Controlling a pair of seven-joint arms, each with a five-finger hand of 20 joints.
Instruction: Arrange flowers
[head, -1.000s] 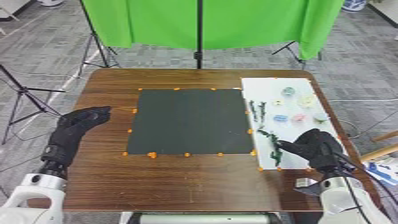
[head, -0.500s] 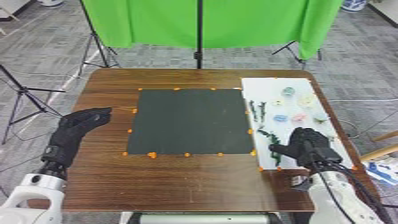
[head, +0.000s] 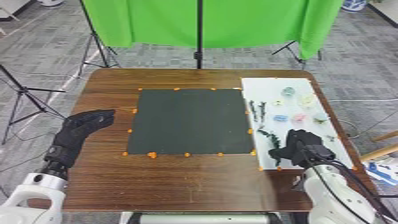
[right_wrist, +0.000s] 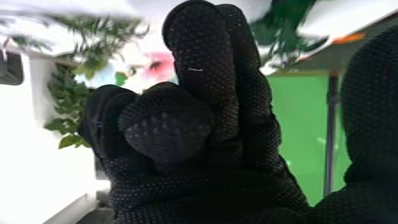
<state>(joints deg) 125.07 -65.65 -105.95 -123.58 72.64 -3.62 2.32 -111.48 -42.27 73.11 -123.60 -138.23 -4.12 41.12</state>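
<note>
Head view: we see the left robot hand (head: 84, 122) relaxed, in black fabric; the right robot hand (head: 305, 144), fingers nearly closed, is by a thin leafy stem (head: 274, 142).

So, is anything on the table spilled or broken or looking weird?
Nothing looks spilled or broken. Only the long dark green sprig by the black-gloved right hand lies a bit slanted on the flat white board, which seems harmless.

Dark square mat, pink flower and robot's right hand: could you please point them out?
Dark square mat (head: 189, 121): head view, middle of its surface.
Pink flower (right_wrist: 158, 71): right wrist view, on its petals.
Right hand (head: 304, 143): head view, back of the black glove.
</note>
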